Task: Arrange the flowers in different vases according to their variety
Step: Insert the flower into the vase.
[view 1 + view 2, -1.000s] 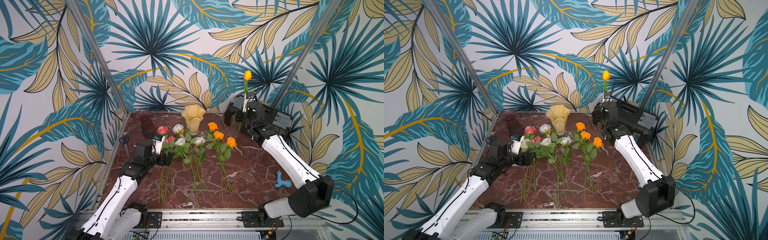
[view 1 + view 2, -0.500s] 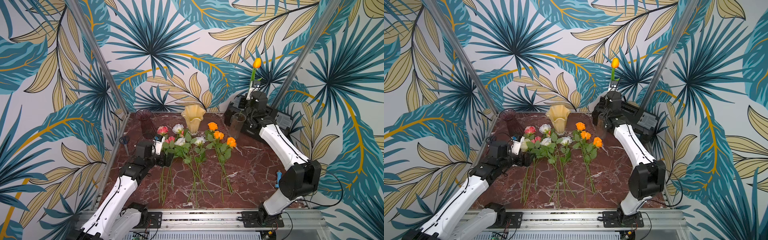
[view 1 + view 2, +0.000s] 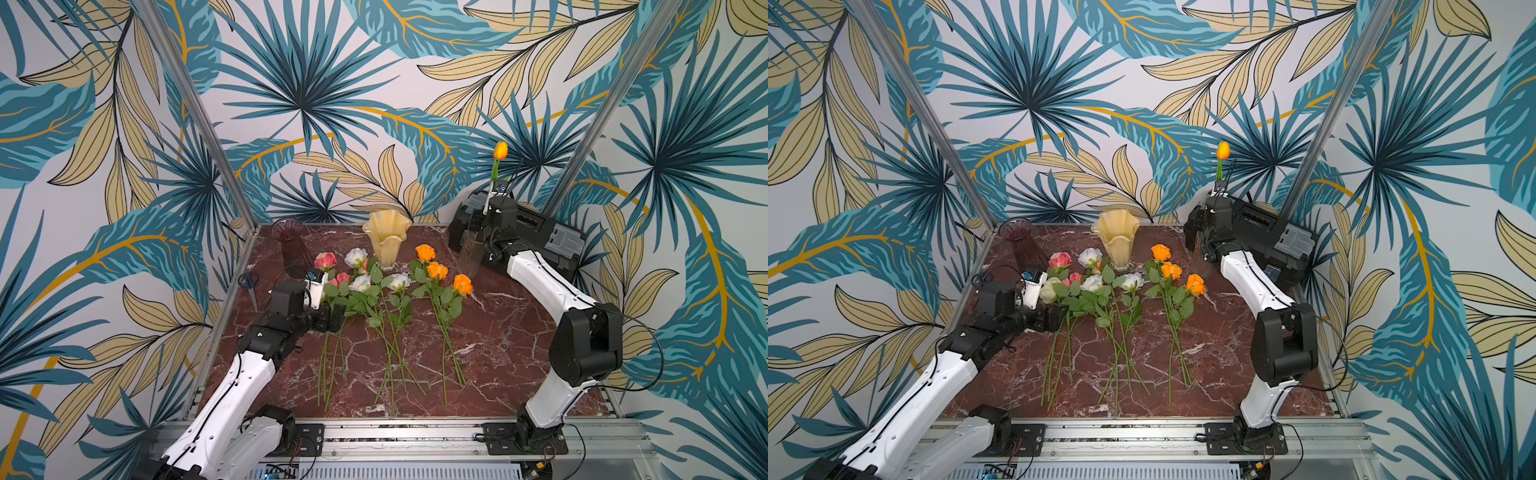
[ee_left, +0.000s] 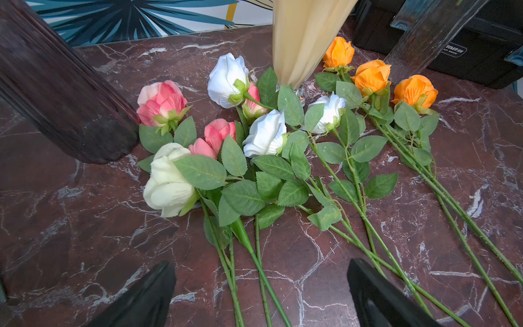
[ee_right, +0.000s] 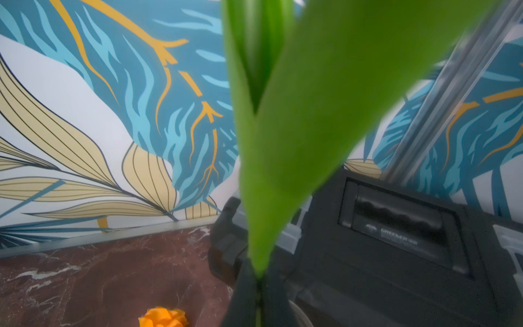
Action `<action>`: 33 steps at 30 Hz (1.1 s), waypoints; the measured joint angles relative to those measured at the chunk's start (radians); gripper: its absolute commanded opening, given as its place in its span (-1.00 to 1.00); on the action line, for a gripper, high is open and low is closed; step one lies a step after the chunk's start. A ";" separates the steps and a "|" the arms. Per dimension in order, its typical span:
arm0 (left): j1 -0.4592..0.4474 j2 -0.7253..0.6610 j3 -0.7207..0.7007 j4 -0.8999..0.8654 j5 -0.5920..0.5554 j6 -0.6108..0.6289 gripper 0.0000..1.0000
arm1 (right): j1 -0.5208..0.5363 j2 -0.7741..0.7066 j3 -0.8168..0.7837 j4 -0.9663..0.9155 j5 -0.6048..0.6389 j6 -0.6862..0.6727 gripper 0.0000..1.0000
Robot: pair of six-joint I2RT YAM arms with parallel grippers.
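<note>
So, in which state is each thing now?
purple vase: upright, empty
yellow vase: upright, empty
clear vase: upright
orange tulip: upright, held
other flowers: lying on table
left gripper: jaws open, empty
right gripper: jaws shut on tulip stem
toolbox: closed

Bright orange roses [image 3: 437, 270]; purple ribbed vase [image 3: 291, 245]; cream vase [image 3: 386, 237]; maroon veined table [image 3: 498, 332].

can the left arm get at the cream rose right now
Probably yes: the left gripper sits short of the cream rose, jaws open, with its stem lying bare between them; the purple vase stands clear.
</note>
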 measured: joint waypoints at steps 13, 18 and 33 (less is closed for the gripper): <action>0.000 0.000 0.000 0.000 -0.002 -0.001 1.00 | -0.002 -0.016 -0.079 0.001 -0.008 0.025 0.27; 0.000 -0.010 0.000 0.000 -0.005 -0.002 1.00 | -0.002 -0.061 -0.120 -0.002 -0.010 0.027 0.60; -0.001 -0.024 0.000 0.000 -0.031 -0.015 1.00 | -0.002 -0.256 -0.145 -0.127 -0.074 0.043 0.99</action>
